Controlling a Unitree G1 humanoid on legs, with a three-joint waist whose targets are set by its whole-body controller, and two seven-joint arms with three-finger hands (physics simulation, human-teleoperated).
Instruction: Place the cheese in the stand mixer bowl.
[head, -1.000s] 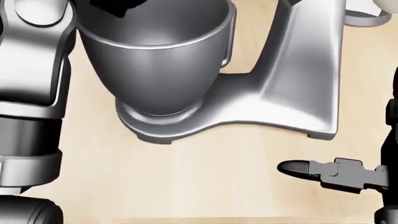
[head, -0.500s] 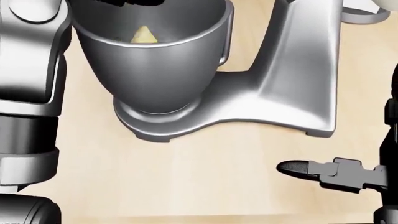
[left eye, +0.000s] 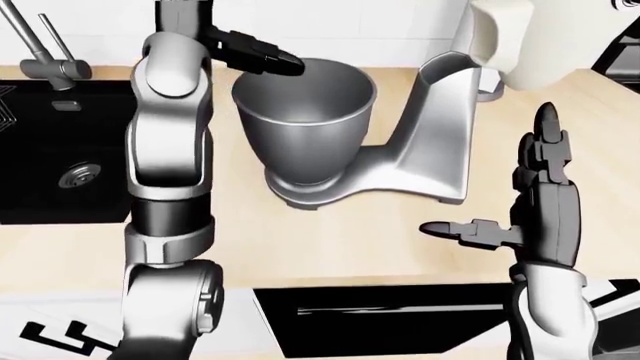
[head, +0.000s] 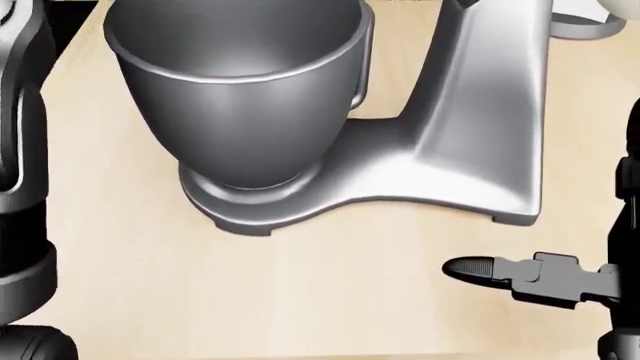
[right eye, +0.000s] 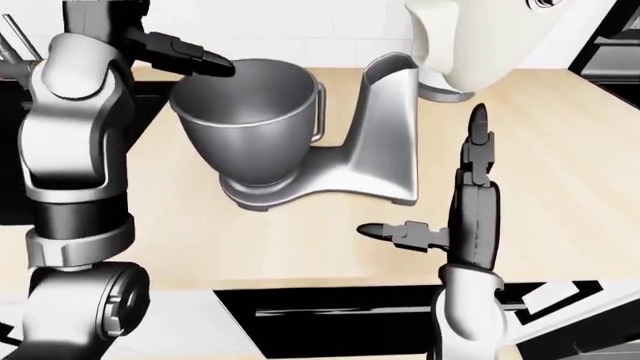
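Left hand's fingers (left eye: 262, 57) spread, empty, over the bowl (left eye: 303, 120); cheese unseen.

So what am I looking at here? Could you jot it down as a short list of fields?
Setting: wooden counter beside a black sink
Appliance: silver stand mixer
Bowl: upright on the mixer base
Cheese: not visible
Left hand: fingers open, at the bowl's rim
Right hand: open, raised over the counter, holding nothing
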